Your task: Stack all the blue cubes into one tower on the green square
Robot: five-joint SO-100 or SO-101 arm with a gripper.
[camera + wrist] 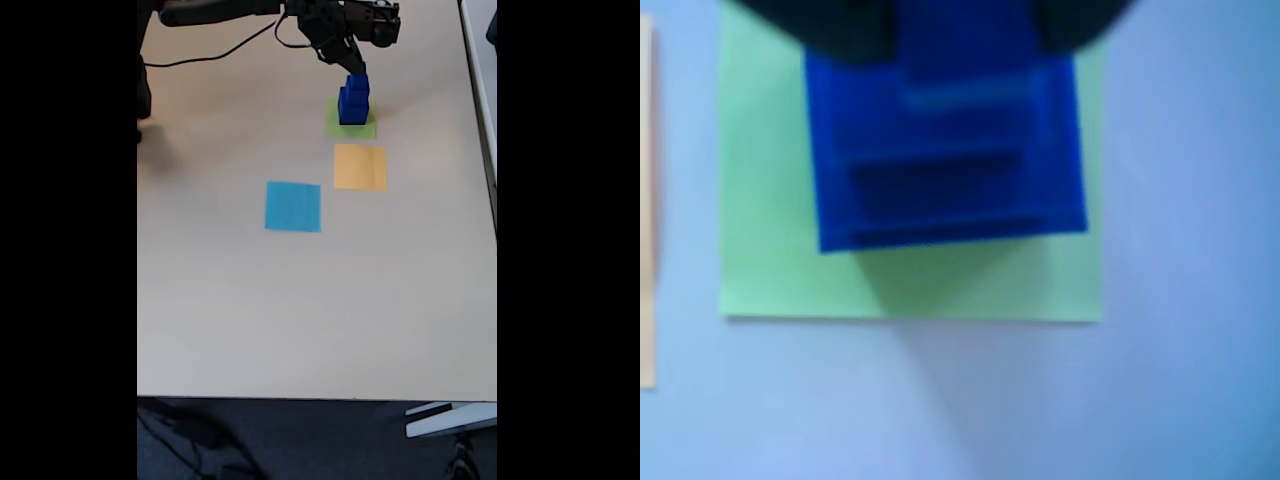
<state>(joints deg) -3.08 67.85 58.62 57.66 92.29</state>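
End effector [352, 66]: poised at the top of the tower [353, 100]; its jaws grip the topmost cube.

Tower: dark blue cubes [945, 165] stepped largest-lowest, probably for stability; stands on the green square [770, 200], toward its far edge.

Orange square [360, 167]: just beside the green one, bare.

Light blue square [293, 206]: near, bare.

Table [300, 320]: pale, carries all.

An orange square [360, 167] lies toward the table's [300, 320] far right side, a light blue square [293, 206] nearer the middle, both flat.
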